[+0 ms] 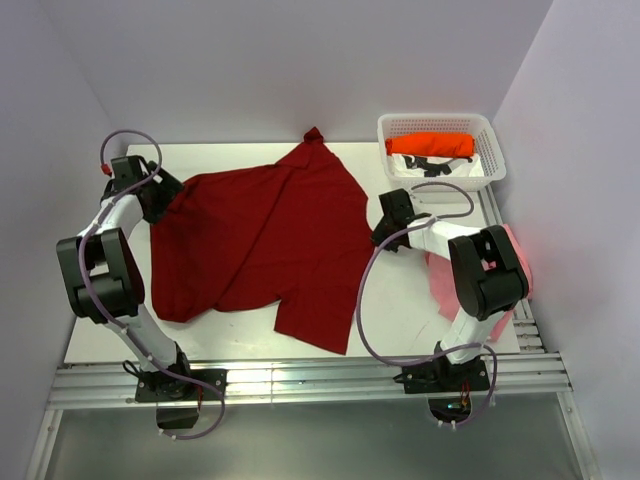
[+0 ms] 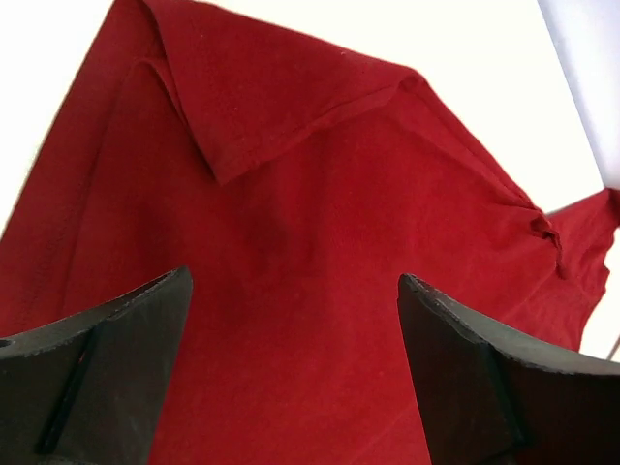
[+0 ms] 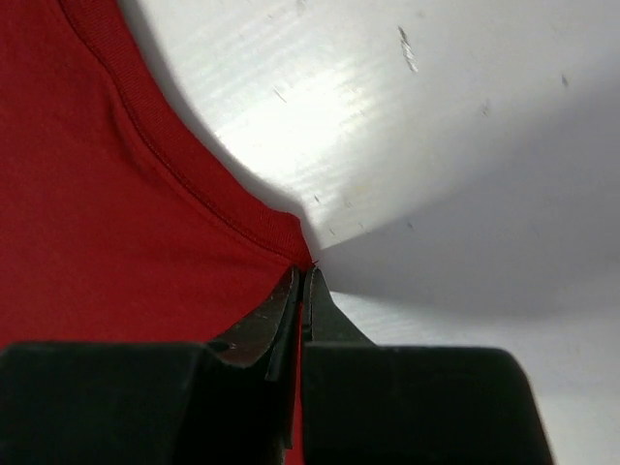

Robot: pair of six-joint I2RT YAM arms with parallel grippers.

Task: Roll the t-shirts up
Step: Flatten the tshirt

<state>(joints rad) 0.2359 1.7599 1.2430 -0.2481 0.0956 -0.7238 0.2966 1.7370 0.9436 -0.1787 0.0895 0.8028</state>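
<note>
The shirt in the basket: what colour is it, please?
The shirt is orange, clearest in the top view.

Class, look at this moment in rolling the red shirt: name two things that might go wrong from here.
The right gripper pinches only the very edge of the red shirt, so the cloth may slip out when pulled. The left gripper is open above the shirt, so a one-sided pull may bunch it.

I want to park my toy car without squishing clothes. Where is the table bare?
Bare table shows in front of the dark red shirt, along the near rail, and between that shirt and the right arm. A strip also runs behind it, left of the basket. The right side is crowded: pink shirt, basket.
</note>
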